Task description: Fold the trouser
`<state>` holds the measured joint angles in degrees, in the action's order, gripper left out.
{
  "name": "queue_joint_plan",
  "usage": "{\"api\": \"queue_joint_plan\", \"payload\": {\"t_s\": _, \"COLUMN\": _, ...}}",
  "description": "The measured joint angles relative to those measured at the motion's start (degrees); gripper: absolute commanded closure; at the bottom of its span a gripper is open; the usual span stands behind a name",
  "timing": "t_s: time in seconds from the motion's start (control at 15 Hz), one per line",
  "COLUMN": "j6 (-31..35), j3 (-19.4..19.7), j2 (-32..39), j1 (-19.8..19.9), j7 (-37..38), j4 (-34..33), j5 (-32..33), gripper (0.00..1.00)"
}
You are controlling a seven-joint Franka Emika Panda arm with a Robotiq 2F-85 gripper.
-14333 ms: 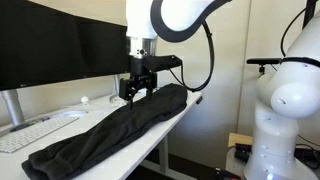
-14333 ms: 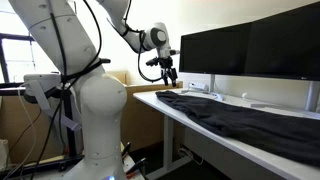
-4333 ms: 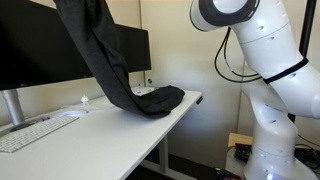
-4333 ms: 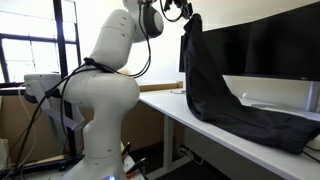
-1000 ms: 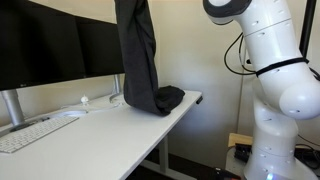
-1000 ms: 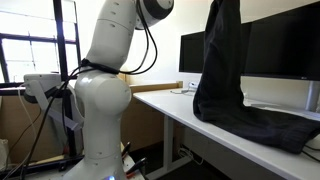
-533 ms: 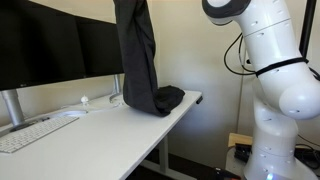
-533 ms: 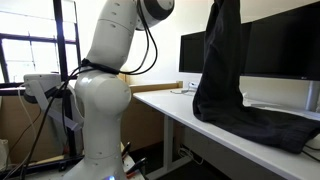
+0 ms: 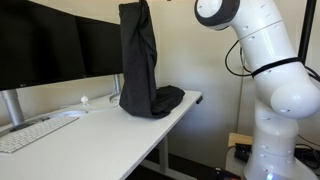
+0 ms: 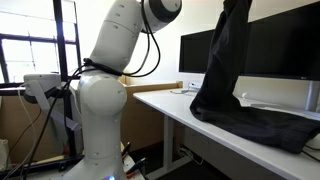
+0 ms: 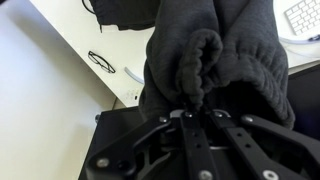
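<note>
One gripper [image 11: 190, 113] sits nearest, at the bottom of the wrist view. Its jaws are closed in on a thick bunched fold of the trouser [image 11: 205, 60], w/ black cloth bulging out just above the fingers. Past the bunch, more of the garment drops away toward the white desk [image 11: 85, 40] below. A keyboard [image 11: 302, 14] corner shows at the top right edge.

In both exterior views the trouser [image 9: 138, 60] [image 10: 225, 55] hangs as a near-vertical column from the top of the frame. The grip point is cut off by the frame edge there, so the pinch is clear in the wrist view only. The lower end isn't lifted. In an exterior view it lies crumpled in a heap on the desk [image 9: 90, 140], close to the corner nearest the robot base. In an exterior view the rest trails flat along the desk [image 10: 172, 104] toward the camera, wrinkled and limp.

The arm [image 9: 268, 70] [image 10: 110, 80] is a white, bulky body beside the desk, w/ its upper links reaching over the tabletop.

Behind the hanging cloth is a row of dark monitors [image 9: 60, 50] [image 10: 285, 45] at the back of the desk. The cloth column overlaps them in both exterior views. A pale keyboard [image 9: 25, 135] lies in front of the monitors, well apart from the heap.
</note>
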<state>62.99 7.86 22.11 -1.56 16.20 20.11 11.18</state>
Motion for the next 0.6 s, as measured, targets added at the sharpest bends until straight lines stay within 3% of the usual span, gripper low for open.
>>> {"api": "queue_joint_plan", "payload": {"t_s": 0.6, "j6": -1.69, "j3": -1.15, "j2": 6.13, "j1": 11.72, "j7": -0.22, "j4": 1.14, "j5": -8.85, "gripper": 0.98}}
